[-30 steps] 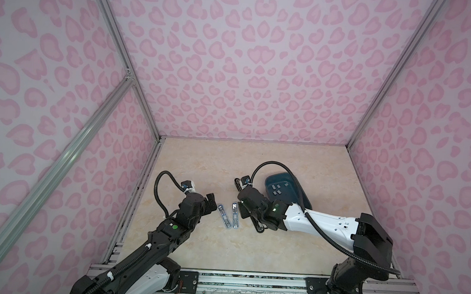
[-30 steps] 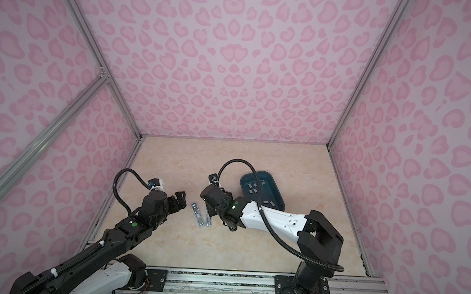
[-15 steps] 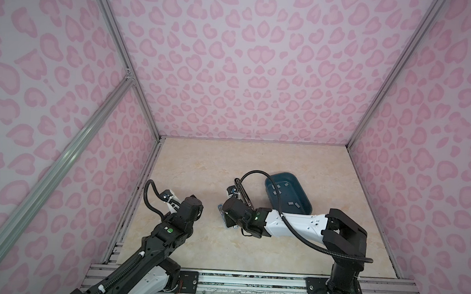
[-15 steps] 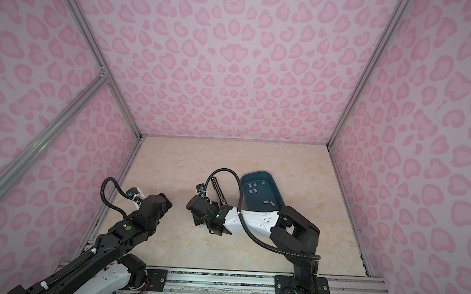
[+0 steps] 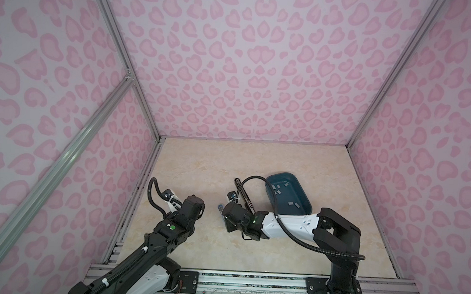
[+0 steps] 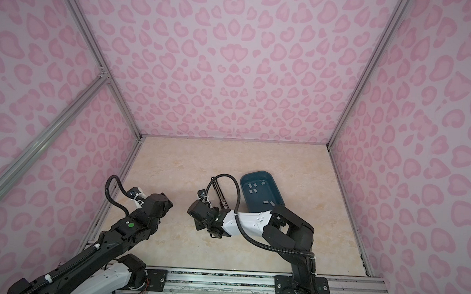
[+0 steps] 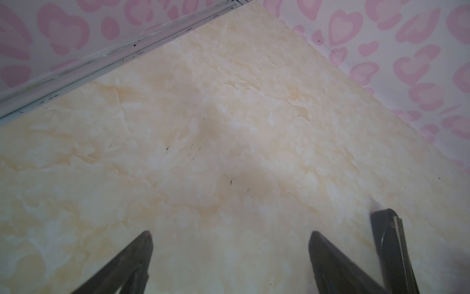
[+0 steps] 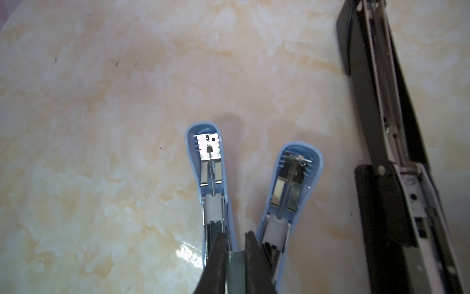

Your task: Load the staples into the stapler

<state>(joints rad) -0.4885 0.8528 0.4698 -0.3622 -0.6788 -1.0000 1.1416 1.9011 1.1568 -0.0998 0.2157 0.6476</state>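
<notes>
1. Mostly, the staples (image 5: 278,187) lie scattered in the teal bin (image 5: 290,195), on the right of the marble tabletop (image 7: 203,127).
2. Right gripper (image 8: 235,233): fingers nearly closed, pinching a grey-green slab, probably a staple strip (image 8: 236,264); the view is too dim to be sure.
3. It hangs low between two opened light-blue staplers (image 8: 207,157) lying side by side.
4. An opened black stapler (image 8: 386,142) lies just beside them.
5. Left gripper (image 7: 230,238): fingers spread wide, holding nothing, over bare tabletop near the black stapler's tip.

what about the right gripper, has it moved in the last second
yes, the right gripper went left, away from the teal tray, now over the light-blue staplers
</notes>
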